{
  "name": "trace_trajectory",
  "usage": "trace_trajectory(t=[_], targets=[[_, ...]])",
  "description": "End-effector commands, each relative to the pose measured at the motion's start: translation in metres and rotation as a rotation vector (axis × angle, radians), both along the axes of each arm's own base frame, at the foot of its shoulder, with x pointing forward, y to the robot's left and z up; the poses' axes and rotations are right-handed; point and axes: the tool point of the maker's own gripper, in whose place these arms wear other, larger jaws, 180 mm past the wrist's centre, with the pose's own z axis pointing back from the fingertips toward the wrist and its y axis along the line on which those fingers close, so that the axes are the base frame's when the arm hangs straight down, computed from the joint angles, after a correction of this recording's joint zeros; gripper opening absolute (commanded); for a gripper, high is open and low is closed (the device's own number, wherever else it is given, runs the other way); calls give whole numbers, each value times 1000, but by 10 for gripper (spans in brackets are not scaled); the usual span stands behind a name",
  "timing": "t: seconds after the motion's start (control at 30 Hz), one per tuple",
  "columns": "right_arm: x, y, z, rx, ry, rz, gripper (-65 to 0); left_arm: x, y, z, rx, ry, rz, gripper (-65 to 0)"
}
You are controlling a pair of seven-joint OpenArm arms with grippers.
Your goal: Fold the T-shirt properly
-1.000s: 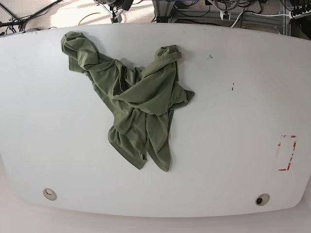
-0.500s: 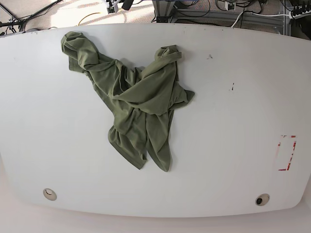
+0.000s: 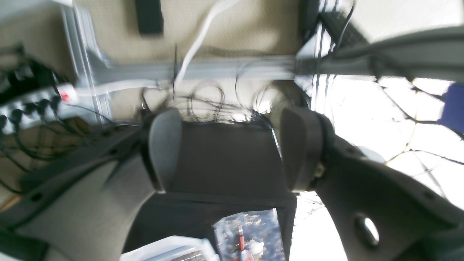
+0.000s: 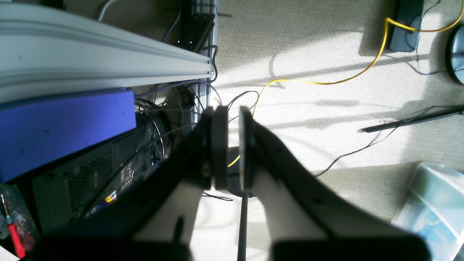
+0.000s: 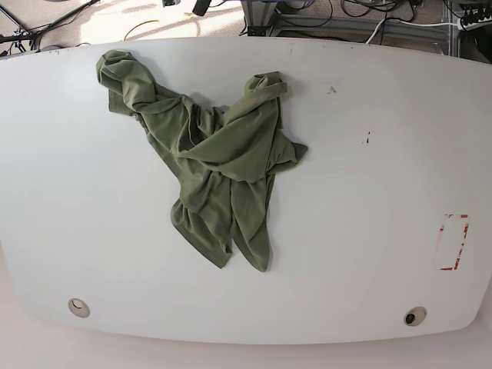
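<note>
The T-shirt (image 5: 211, 157), olive-green and crumpled, lies twisted on the white table (image 5: 369, 192), left of centre, running from the far left corner toward the front. Neither gripper shows in the base view. In the left wrist view my left gripper (image 3: 232, 117) stands open with nothing between its fingers (image 3: 165, 148), facing cables and a metal frame off the table. My right gripper (image 4: 232, 112) is shut and empty in the right wrist view, hanging over carpet with a yellow cable. The T-shirt is out of both wrist views.
A red-marked rectangle (image 5: 453, 242) sits near the table's right edge. Two round holes (image 5: 78, 307) (image 5: 415, 316) lie near the front edge. Beside the right arm are a blue block (image 4: 65, 127) and a clear plastic bin (image 4: 435, 206).
A dark part at the top edge of the base view has slipped mostly out of frame. The T-shirt has not moved.
</note>
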Motion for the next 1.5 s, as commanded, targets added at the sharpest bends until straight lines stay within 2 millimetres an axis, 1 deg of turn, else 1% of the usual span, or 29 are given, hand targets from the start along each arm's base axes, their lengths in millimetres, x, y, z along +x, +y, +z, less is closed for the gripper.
trace_trajectory(t=[0.0, 0.07, 0.13, 0.17, 0.23, 0.33, 0.37, 0.43, 0.47, 0.57, 0.63, 0.7, 0.73, 0.8, 0.9, 1.03, 1.07, 1.23, 1.27, 1.37, 1.43, 1.47], targets=[[-4, -11, 20, -12, -45, -39, -607, 2, 2, 22, 12, -47, -25, -257], [-7, -16, 32, -23, -63, -45, -607, 4, -1, 38, 14, -75, -44, -257], [-12, -20, 45, -31, -75, -50, -607, 1, -3, 54, 15, -90, -61, -257], [-14, -22, 54, -36, -86, -54, -607, 0, -5, 65, 15, -101, -73, -257], [-18, -21, 70, -35, -104, -72, -607, -2, -9, 83, 13, -118, -90, -257], [-18, -21, 95, -35, -140, -98, -607, -1, -13, 105, 10, -140, -112, -257], [-20, -18, 100, -25, -143, -101, -607, -1, -14, 109, 9, -146, -115, -257], [-17, -4, 114, 25, -164, -96, -607, 1, -17, 121, 5, -162, -124, -257], [-20, 2, 123, 47, -165, -93, -607, 6, -19, 129, -2, -182, -115, -257], [-12, 13, 145, 78, -188, -80, -607, 16, -20, 146, -28, -227, -79, -257], [0, 15, 159, 86, -217, -80, -607, 26, -21, 158, -38, -263, -66, -257], [14, 16, 174, 91, -245, -78, -607, 45, -12, 174, -10, -322, -72, -257], [19, 16, 178, 92, -254, -75, -607, 51, -10, 179, 0, -343, -72, -256], [39, 15, 192, 86, -292, -59, -607, 65, -12, 192, 4, -391, -69, -256], [55, 16, 202, 81, -328, -39, -607, 77, -15, 203, 5, -433, -74, -256], [84, 11, 204, 73, -402, 9, -607, 78, -19, 204, -6, -437, -76, -254], [93, 10, 205, 71, -428, 21, -607, 84, -22, 204, -13, -454, -77, -254], [122, 6, 208, 64, -502, 50, -604, 106, -27, 203, -26, -512, -80, -250], [130, 5, 210, 59, -523, 62, -602, 110, -31, 203, -36, -524, -79, -236], [149, 3, 214, 47, -566, 86, -601, 117, -41, 202, -64, -545, -81, -151], [157, 4, 211, 46, -560, 97, -601, 120, -44, 202, -71, -553, -82, -136], [167, 4, 212, 39, -573, 103, -601, 126, -45, 204, -74, -570, -84, -136]])
